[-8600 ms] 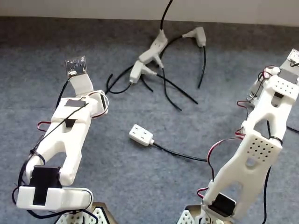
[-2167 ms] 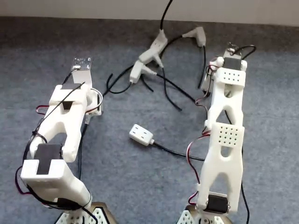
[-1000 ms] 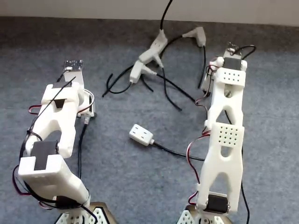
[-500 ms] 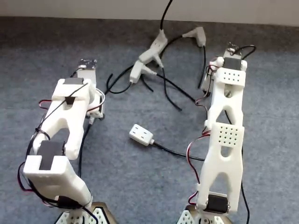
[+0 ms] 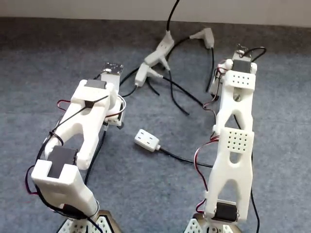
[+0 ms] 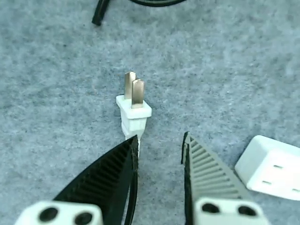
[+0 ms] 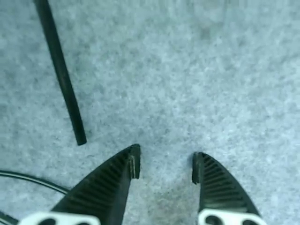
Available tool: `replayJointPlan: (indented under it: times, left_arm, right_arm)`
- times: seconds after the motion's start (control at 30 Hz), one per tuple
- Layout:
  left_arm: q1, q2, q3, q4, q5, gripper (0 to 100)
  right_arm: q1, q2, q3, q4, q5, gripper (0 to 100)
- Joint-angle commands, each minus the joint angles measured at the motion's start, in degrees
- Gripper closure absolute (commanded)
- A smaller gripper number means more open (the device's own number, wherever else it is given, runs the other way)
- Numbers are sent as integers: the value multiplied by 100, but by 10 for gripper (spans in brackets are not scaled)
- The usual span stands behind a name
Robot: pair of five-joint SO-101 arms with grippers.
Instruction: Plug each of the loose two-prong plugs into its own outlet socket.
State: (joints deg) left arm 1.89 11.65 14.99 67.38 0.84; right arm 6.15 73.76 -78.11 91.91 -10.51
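Black cable [image 7: 61, 70] crosses grey carpet [image 7: 220, 65] beside right tool [image 7: 165, 157].

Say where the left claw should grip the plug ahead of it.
Probably the plug by its white body, coming from behind: its prongs point away from the open left claw and must stay free.

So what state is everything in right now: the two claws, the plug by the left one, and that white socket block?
Left claw: open, gripping nothing.
Right claw: open, over bare carpet.
Two-prong plug: unplugged, prongs bare, just ahead of the left claw's tips.
Outlet block: sockets in view empty, cord attached.
Far plug: seated in another outlet block.
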Motion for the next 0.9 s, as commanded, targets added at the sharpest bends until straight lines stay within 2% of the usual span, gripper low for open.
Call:
replayJointPlan:
  times: [0.0,0.3,0.67,0.87]
  left_arm:
    - [48,-48,-163,35,0,829]
    - [-462,-92,-136,-158,-9,829]
    - [-31,-145,-242,70,-9,829]
    - [40,-690,-259,290,0,829]
  right_arm:
    - [40,66,-101,-207,-44,819]
    - [40,66,-92,-215,-44,819]
    - [40,66,-84,-330,-44,819]
    - [-4,66,-84,-330,-44,819]
